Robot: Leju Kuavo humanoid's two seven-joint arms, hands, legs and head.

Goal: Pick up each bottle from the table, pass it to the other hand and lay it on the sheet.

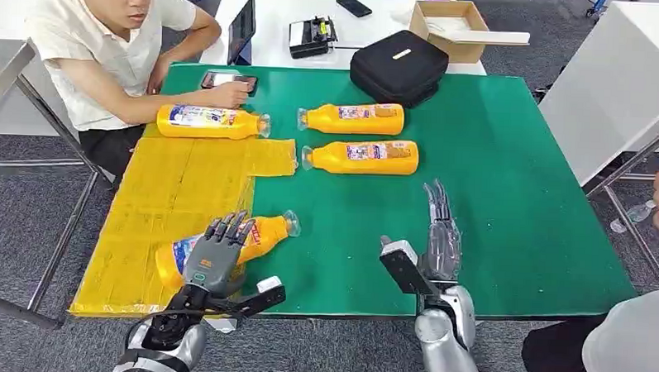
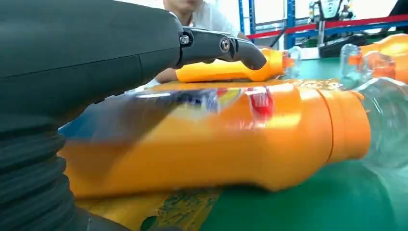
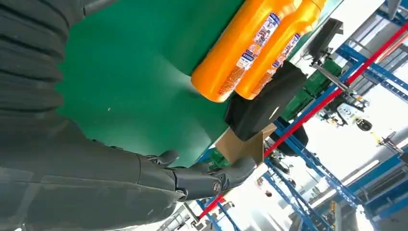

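Left hand [image 1: 218,252] is resting fingers over an orange bottle [image 1: 262,231] lying half on the yellow sheet [image 1: 169,189]; grasp unclear. Right hand [image 1: 440,231] is hanging released, empty. One bottle [image 1: 208,121] is lying at the sheet's far edge; two bottles [image 1: 357,137] are waiting beside the sheet.

The head view looks forward and down over the green tabletop [image 1: 491,208] from high up. The left wrist view sits low, very close to a bottle [image 2: 216,139]. The right wrist view, turned, shares the two far bottles [image 3: 255,43].
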